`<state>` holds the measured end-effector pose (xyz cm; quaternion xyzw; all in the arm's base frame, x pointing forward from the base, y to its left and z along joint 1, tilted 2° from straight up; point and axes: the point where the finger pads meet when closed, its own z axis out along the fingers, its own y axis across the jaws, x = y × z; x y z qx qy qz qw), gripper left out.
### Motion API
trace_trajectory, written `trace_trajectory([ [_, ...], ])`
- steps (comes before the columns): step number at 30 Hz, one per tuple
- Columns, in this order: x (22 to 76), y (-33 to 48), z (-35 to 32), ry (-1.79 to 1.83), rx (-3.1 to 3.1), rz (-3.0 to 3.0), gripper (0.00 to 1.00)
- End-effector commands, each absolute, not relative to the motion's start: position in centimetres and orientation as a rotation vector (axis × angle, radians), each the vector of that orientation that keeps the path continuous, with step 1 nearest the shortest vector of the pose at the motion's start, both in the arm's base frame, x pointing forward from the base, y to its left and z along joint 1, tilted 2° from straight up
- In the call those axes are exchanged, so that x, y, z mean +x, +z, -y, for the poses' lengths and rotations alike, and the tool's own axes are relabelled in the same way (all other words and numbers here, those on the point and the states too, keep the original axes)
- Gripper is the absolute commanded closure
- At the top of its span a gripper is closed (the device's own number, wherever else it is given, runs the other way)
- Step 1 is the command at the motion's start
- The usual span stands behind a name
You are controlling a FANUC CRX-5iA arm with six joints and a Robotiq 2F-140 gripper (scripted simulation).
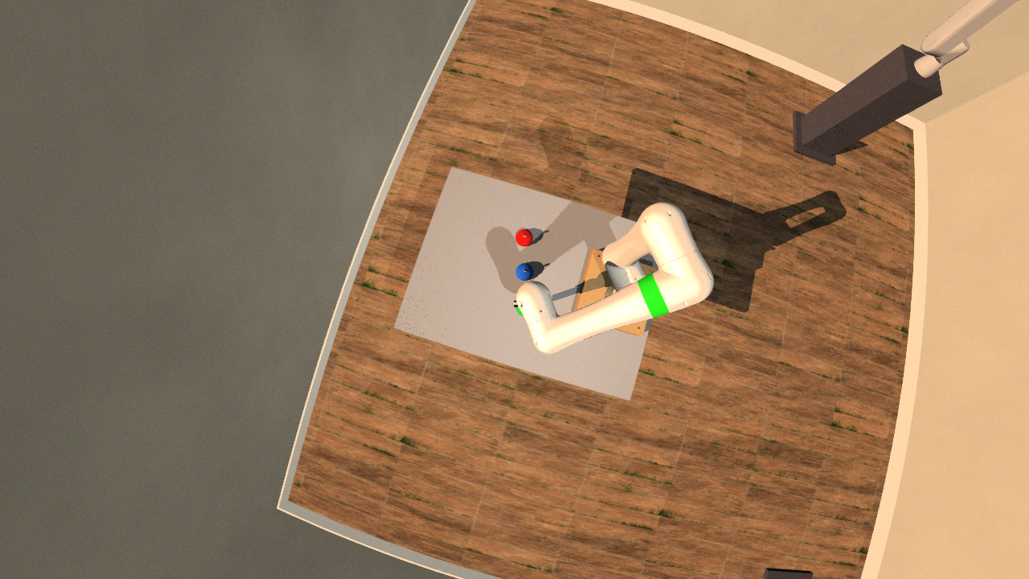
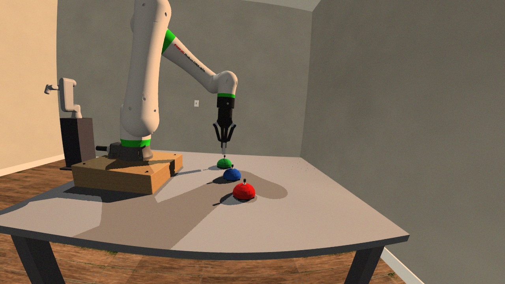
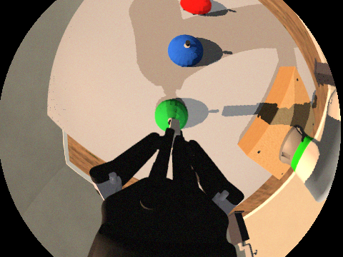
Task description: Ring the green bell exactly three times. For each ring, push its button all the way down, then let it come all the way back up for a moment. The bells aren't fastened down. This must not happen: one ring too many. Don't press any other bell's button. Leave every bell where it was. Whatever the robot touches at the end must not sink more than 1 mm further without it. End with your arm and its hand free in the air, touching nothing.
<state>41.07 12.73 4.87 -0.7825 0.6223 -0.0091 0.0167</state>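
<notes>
Grey and cream walls are enclosing a room with a wood-plank floor, where a matte grey tabletop (image 2: 317, 219) on dark legs is carrying everything. A glossy white jointed arm with green bands (image 2: 144, 70) is rising from a pale wooden block base (image 2: 105, 174) at the middle of the table's left edge, as the exterior view shows it. Three smooth dome-shaped bells are sitting in a row running from the middle of the table toward its back edge: a red dome bell (image 2: 243, 191) closest to the front edge, a blue dome bell (image 2: 231, 174) next, and the green dome bell (image 2: 223, 162) farthest back, closest to the base. The black linkage gripper (image 2: 223, 151) is pointing straight down, fingers pressed fully together and holding nothing, its tip hanging directly over the green bell's small button; whether it is touching is hard to make out. From above, the wrist is hiding nearly all of the green bell.
</notes>
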Motion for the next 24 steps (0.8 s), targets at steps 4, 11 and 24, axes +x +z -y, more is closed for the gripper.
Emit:
trace_trajectory([
  [4, 41.09, 4.89, -12.74, -0.029, -2.432, -1.934, 1.00],
  [11, 41.10, 4.57, -12.74, -0.029, -2.432, -1.934, 1.00],
  [24, 41.13, 3.89, -12.75, -0.029, -2.432, -1.934, 1.00],
])
